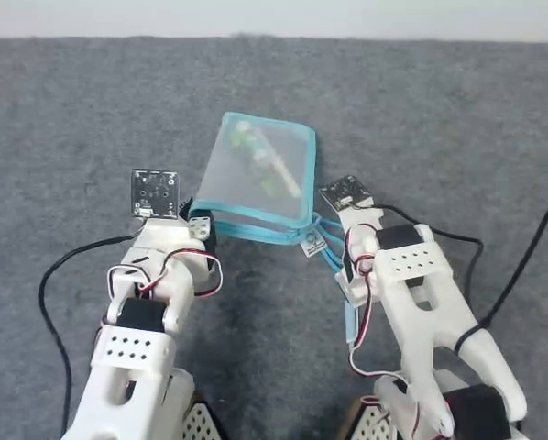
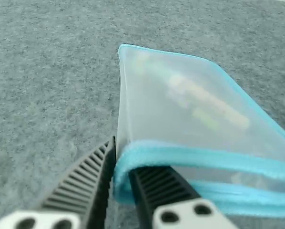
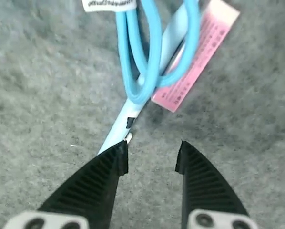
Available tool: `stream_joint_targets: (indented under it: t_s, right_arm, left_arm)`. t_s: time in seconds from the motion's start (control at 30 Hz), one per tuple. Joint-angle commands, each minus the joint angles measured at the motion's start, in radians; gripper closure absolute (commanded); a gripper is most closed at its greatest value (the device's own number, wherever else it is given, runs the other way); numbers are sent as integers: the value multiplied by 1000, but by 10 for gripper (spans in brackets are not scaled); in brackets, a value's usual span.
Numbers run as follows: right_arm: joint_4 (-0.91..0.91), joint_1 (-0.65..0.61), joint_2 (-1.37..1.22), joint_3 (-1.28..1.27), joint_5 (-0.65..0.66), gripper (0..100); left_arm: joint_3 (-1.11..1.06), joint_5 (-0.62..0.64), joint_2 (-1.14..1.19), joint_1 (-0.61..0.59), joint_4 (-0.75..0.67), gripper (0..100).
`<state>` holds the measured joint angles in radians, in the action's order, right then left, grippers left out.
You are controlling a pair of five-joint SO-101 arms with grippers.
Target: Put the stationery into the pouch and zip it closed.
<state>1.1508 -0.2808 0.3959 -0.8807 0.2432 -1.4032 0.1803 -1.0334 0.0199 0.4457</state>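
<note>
high view: two arms bent in at the corners of a see-through pouch

from above, both white arms come up from the near edge of the table and lean toward the pouch (image 1: 260, 179). it lies flat on the grey, fuzzy cover (image 1: 72, 119), roughly midway between them. the left arm is folded at the pouch's near left corner with its wrist tipped down. the right arm angles in at the near right corner, wrist low over the cloth. a black cable (image 1: 49, 284) loops off beside the left arm.

the left gripper (image 2: 121, 155) is clamped on the pouch. its ribbed black fingers (image 2: 157, 186) pinch the thick turquoise zip edge right at the corner. the pouch is soft and frosted, rectangular, bound all round in turquoise tape. the stationery (image 2: 207, 105) is inside it, showing through the wall as pale long shapes with touches of green.

the right gripper (image 3: 152, 155) has its jaws spread, with bare grey cloth between the two wedge-shaped, ridged fingers. just ahead of it hangs a glossy turquoise cord loop (image 3: 125, 57). a pink printed tag (image 3: 204, 47) lies behind the loop and a white tag (image 3: 109, 4) sits further out. a flat pale blue strip (image 3: 117, 129) runs through the loop and ends just beside one fingertip; i can't tell whether it touches.
</note>
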Motion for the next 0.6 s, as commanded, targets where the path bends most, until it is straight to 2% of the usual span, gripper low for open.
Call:
stream_joint_targets:
  t_s: [0.0,0.13,0.47,0.57]
  right_arm:
    - [-10,-47,45,5,-18,821]
    - [-28,-120,45,3,-46,821]
    - [-179,-117,44,-149,-46,824]
    - [-186,-116,44,-166,-43,881]
  left_arm:
    - [33,-14,3,0,-34,988]
    - [33,-14,3,0,-34,988]
    - [31,-14,3,0,-34,988]
    - [31,-14,3,-2,-34,988]
